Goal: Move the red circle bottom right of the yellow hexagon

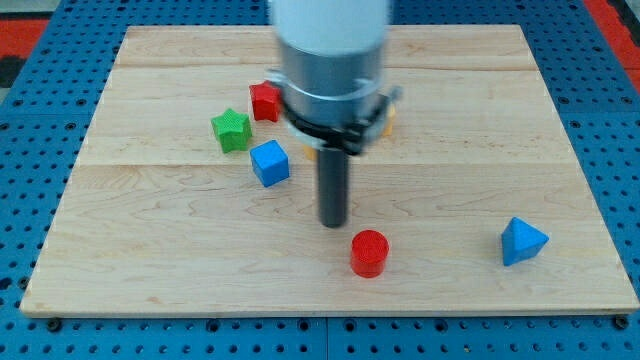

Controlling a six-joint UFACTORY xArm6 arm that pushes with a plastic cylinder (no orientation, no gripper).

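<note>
The red circle point(368, 252) is a short red cylinder lying near the view's bottom centre of the wooden board point(150, 250). My tip point(333, 224) rests on the board just up and to the left of the red circle, a small gap apart. The yellow hexagon point(388, 122) is almost wholly hidden behind the arm's grey body; only a small yellow-orange edge shows.
A red block point(264, 101), a green star point(231, 130) and a blue cube point(269, 162) sit in a cluster left of the arm. A blue triangular block point(522, 241) lies at the view's lower right. A blue pegboard surrounds the board.
</note>
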